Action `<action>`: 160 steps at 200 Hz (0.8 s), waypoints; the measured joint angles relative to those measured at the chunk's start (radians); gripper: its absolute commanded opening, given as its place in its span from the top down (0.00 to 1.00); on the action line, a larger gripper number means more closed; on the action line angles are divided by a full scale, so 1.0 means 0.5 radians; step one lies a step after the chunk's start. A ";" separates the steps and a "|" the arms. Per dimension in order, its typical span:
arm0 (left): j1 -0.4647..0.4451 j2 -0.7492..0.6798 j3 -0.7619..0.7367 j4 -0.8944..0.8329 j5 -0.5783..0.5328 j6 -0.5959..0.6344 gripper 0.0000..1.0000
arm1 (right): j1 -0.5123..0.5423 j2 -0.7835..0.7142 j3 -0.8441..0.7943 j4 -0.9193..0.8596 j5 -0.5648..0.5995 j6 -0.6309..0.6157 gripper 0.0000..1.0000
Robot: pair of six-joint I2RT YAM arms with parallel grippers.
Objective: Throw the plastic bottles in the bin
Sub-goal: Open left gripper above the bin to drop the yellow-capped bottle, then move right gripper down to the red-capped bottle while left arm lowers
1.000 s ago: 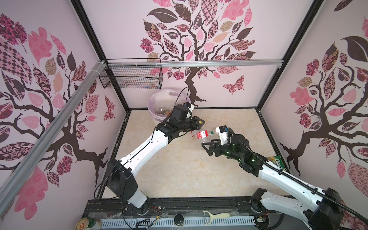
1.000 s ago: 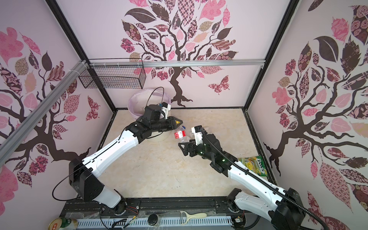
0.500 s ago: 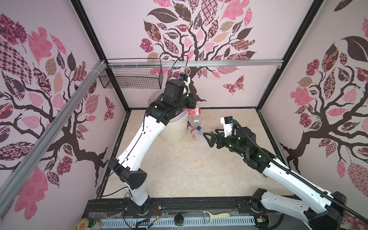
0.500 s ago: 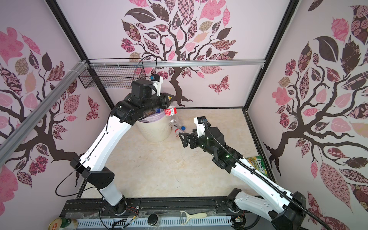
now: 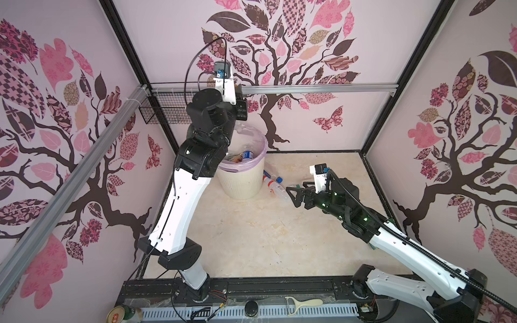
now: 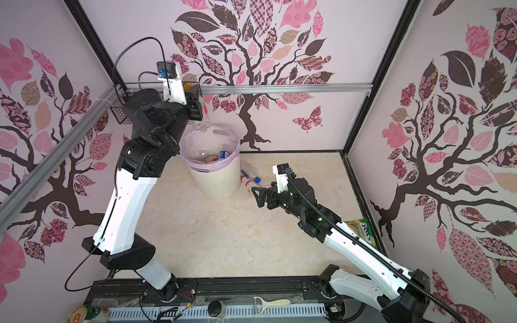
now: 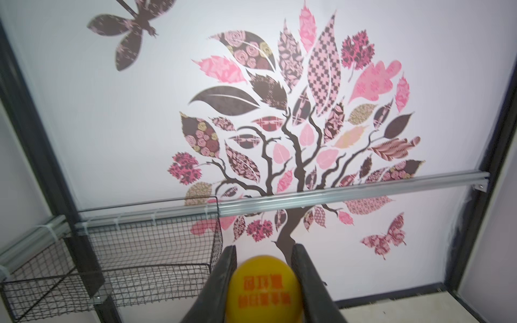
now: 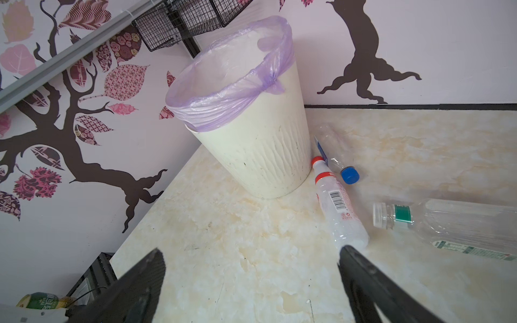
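Overhead, the left gripper hung high above the bin, jaws narrow and clamped on the neck of a yellow-capped bottle; its clear body dangled over the bin's mouth. The bin stood close to the back wall, with little room behind it. A lilac bag was folded over its rim. One wire basket was mounted on the wall rail above and behind the bin, well clear of the rim. On the bin's camera side the floor was bare and wide, so there was free room there. The right gripper hung well above that floor near the bin, jaws spread wide and holding nothing. Three bottles lay on the floor. The blue-capped bottle and red-capped bottle lay just beside the bin's base. The white-capped bottle was farther from it. One right fingertip lined up with the red-capped bottle's base in view, but was well above it and not touching it. Several bottles were inside the bin, but they overlapped too much to count. One snack packet lay well apart from the bin at the floor's edge.
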 measured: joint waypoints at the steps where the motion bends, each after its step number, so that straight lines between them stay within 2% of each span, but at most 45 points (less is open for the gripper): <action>1: 0.005 -0.001 0.000 0.005 -0.001 0.000 0.78 | 0.000 0.000 0.000 0.000 0.000 0.001 0.01; 23: 0.198 -0.001 -0.021 0.083 0.056 -0.091 0.76 | 0.000 0.004 0.000 0.008 -0.002 0.005 0.00; 34: 0.316 0.027 -0.053 0.083 0.100 -0.174 0.71 | 0.000 0.010 0.000 0.008 -0.005 0.011 0.00; 43: 0.388 0.079 -0.058 0.050 0.129 -0.237 0.63 | 0.000 0.014 0.000 0.010 -0.010 0.018 0.01; 58: 0.462 0.237 -0.019 -0.095 0.179 -0.324 0.38 | 0.000 0.021 0.000 0.014 -0.014 0.024 0.00; 79: 0.472 0.450 -0.001 -0.353 0.289 -0.462 0.26 | 0.000 0.021 0.000 0.018 -0.014 0.033 0.01; 100: 0.450 0.475 -0.124 -0.494 0.468 -0.576 0.03 | 0.000 0.021 0.000 0.022 -0.014 0.042 0.00; 121: 0.357 0.275 -0.285 -0.487 0.523 -0.633 0.02 | 0.000 0.021 -0.011 0.050 -0.021 0.063 0.01; 160: 0.106 -0.111 -0.298 -0.359 0.632 -0.684 0.02 | 0.000 0.021 -0.038 0.056 -0.020 0.089 0.00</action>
